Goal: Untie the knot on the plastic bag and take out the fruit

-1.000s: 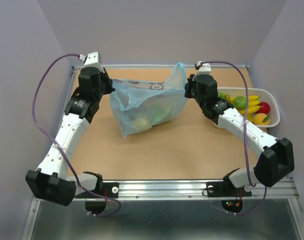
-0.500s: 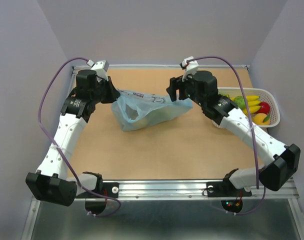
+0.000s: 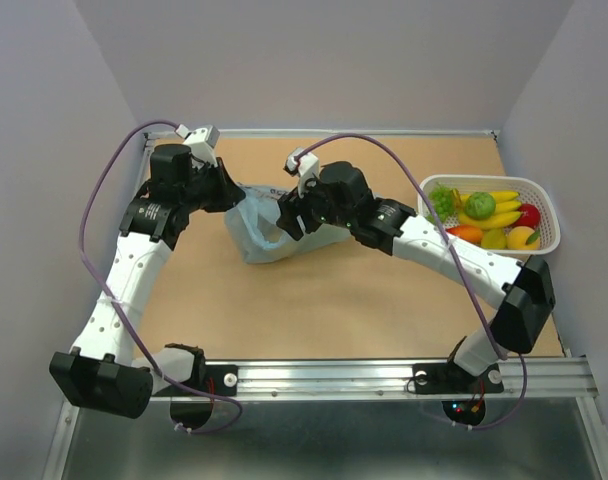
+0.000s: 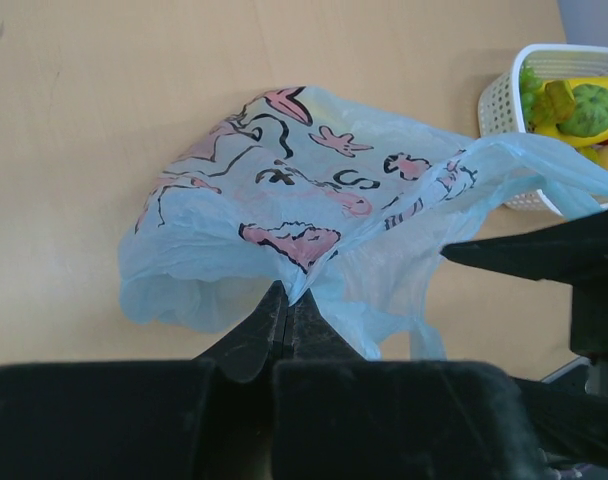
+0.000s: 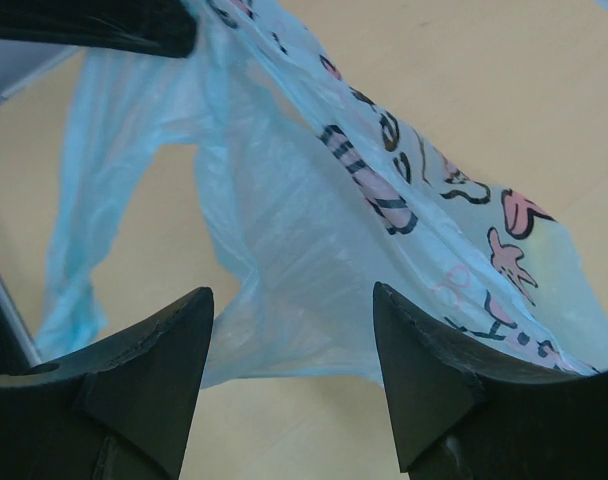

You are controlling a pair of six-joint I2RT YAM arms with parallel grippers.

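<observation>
The light blue plastic bag (image 3: 262,240) with pink and dark prints lies slumped on the table at the centre left. My left gripper (image 3: 234,192) is shut on a pinch of its upper edge (image 4: 287,292). My right gripper (image 3: 284,218) hovers open just over the bag's right part. Its fingers (image 5: 189,330) stand wide, with the film (image 5: 314,220) ahead of them and nothing between them. The knot does not show in any view. Whether fruit lies inside the bag I cannot tell. Toy fruit (image 3: 481,205) fills the basket at the right.
The white basket (image 3: 489,180) stands at the table's right edge, also visible in the left wrist view (image 4: 504,85). The right arm reaches across the table's middle. A metal rail (image 3: 334,375) runs along the near edge.
The bag hung raised between both grippers. The right gripper has let go, opened, and swung left and down over the bag. The bag has sunk onto the table, still pinched by the left gripper.
</observation>
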